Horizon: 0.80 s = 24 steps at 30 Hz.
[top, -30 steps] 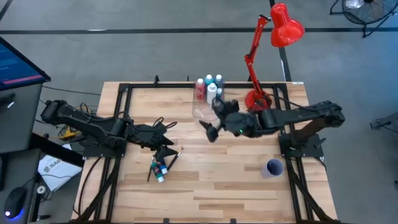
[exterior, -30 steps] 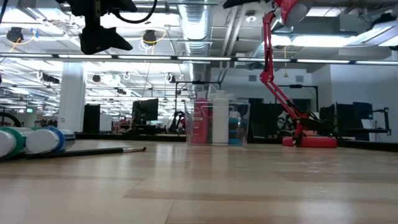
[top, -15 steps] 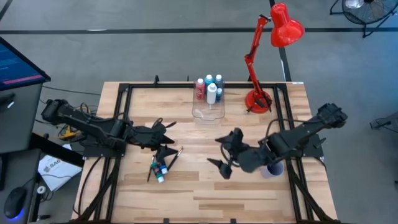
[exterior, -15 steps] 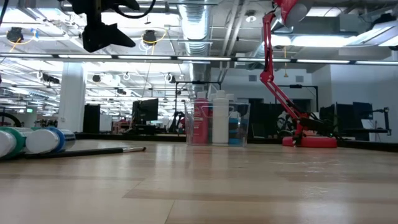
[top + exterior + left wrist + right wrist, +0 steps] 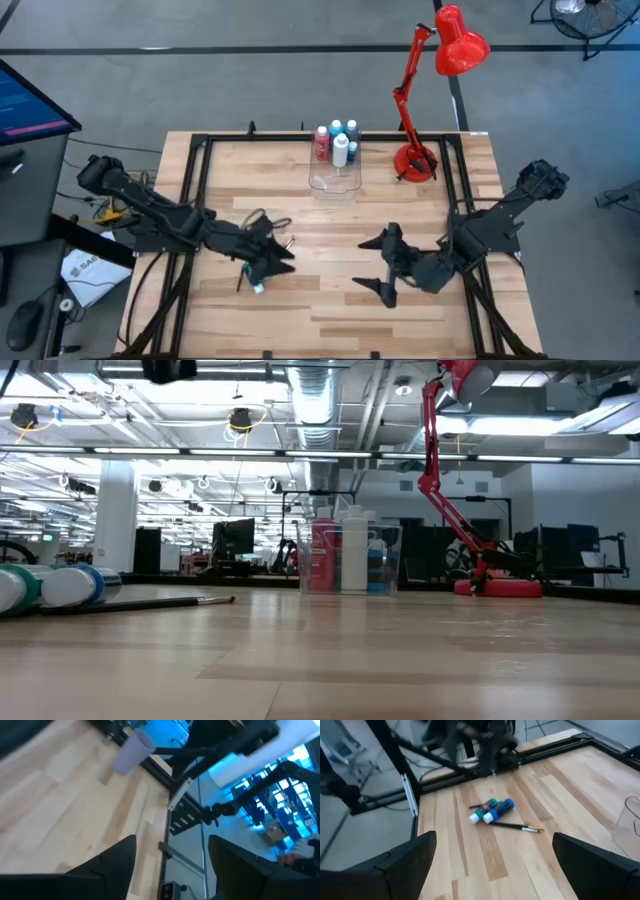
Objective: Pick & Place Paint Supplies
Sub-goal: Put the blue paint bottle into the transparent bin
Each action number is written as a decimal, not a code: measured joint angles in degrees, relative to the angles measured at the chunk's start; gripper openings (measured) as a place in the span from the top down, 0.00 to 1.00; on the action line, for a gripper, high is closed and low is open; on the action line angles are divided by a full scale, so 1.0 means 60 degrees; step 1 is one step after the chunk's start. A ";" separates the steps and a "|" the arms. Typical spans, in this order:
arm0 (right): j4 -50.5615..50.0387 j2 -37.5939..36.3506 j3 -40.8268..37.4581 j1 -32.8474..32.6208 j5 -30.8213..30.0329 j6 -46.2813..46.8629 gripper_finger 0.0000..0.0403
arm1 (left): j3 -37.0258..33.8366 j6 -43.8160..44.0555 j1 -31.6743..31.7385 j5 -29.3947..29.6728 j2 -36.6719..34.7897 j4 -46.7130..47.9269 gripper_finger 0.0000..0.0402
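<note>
Two small blue-green paint tubes (image 5: 492, 811) lie side by side on the wooden table, with a thin dark paintbrush (image 5: 512, 826) next to them. In the high view my left gripper (image 5: 278, 252) hovers part open well above these tubes (image 5: 257, 287) and hides most of them. My right gripper (image 5: 362, 264) hangs open over the table's middle, fingers pointing toward the tubes and holding nothing. Pink-red, white and blue bottles (image 5: 336, 142) stand in the far end of a clear box (image 5: 335, 180). The low view shows the tubes (image 5: 55, 585) and the brush (image 5: 150, 602) lying flat.
A red desk lamp (image 5: 418, 160) stands at the far right beside the clear box. A small purple cup (image 5: 132, 752) stands near the right frame rail and is hidden under my right arm in the high view. Black frame rails (image 5: 195, 190) run along both sides.
My right gripper has swung from beside the clear box toward the table's near edge, staying open, and now faces the tubes. My left gripper has moved toward the near edge and the right, over the tubes, and has risen out of the top of the low view.
</note>
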<state>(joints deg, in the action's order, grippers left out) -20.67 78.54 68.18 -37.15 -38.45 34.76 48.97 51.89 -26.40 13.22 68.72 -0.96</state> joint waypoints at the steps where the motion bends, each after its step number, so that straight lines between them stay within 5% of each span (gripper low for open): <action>1: 0.0207 -0.0162 -0.0171 0.0007 0.0018 0.0013 0.03 | 0.0261 -0.0023 -0.0051 -0.0011 0.0274 -0.0006 0.41; 6: 0.1442 -0.0907 -0.1062 0.0267 0.0432 -0.0112 0.03 | 0.1645 -0.0371 -0.0065 -0.0616 0.1530 0.1419 0.43; 12: 0.3272 -0.1241 -0.1522 0.0883 0.2767 -0.0356 0.03 | 0.2828 -0.1051 -0.0014 -0.0993 0.2410 0.4244 0.43; 24: 0.3450 -0.1177 -0.1537 0.1072 0.2913 0.1060 0.03 | 0.2765 -0.1352 0.0887 -0.0553 0.2461 0.4346 0.43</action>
<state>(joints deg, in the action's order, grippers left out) 0.03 71.48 58.96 -30.72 -20.97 41.12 65.56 43.77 -21.08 9.90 83.48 25.12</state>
